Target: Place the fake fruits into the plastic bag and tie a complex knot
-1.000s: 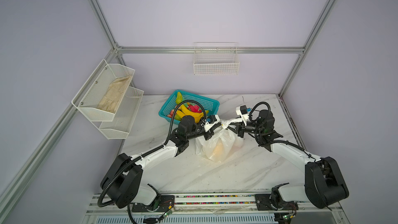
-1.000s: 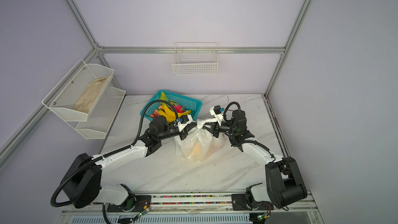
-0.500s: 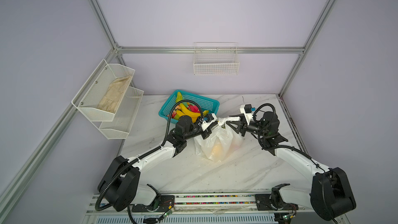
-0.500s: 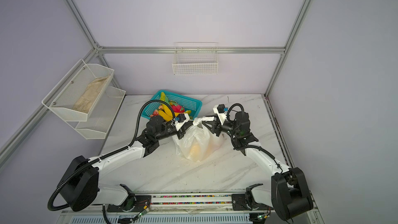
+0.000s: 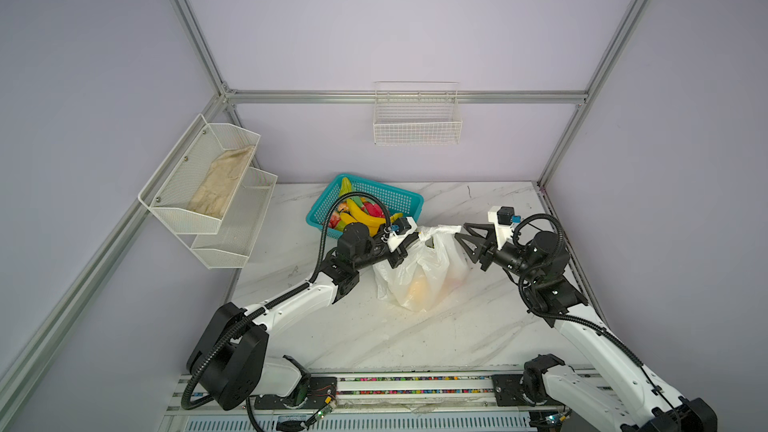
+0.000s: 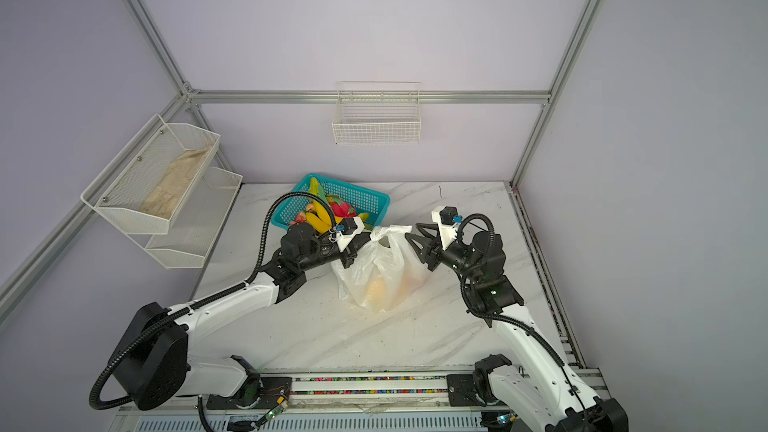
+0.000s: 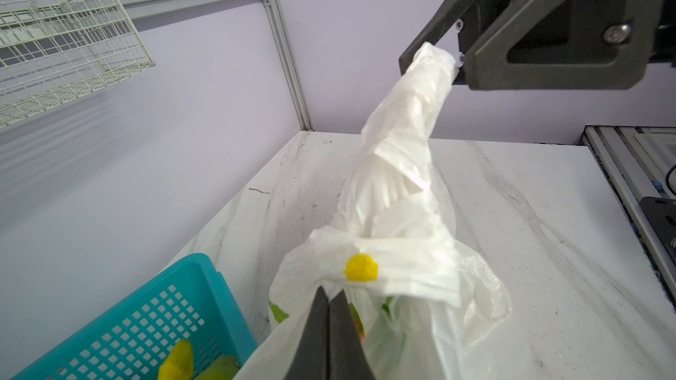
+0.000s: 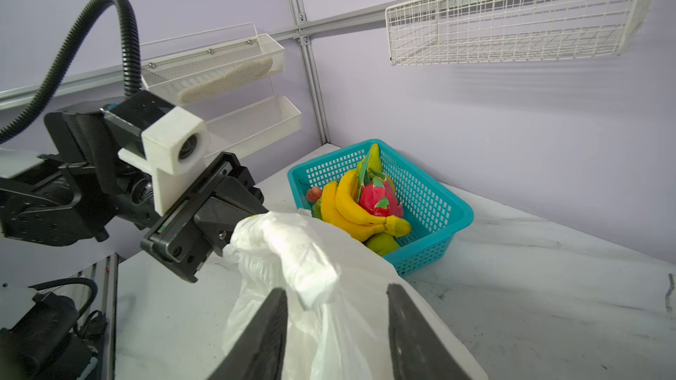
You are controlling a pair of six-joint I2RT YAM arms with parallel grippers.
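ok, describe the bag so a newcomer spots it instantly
Look at the marble table, at its middle, beside the teal basket. The plastic bag is the only white translucent sack, orange and pink tints showing through, its bunched top pinched in the left tool.

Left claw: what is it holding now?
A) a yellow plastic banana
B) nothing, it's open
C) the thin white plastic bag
C: in the left wrist view the left claw is shut on the top of the thin white plastic bag.

Bag (image 5: 419,272): white, translucent, upright, fruit showing inside, handles spread apart.
Fruits (image 5: 361,216): bananas (image 8: 347,206), dragon fruit (image 8: 376,199), pear (image 8: 382,243), heaped in basket (image 8: 431,213).
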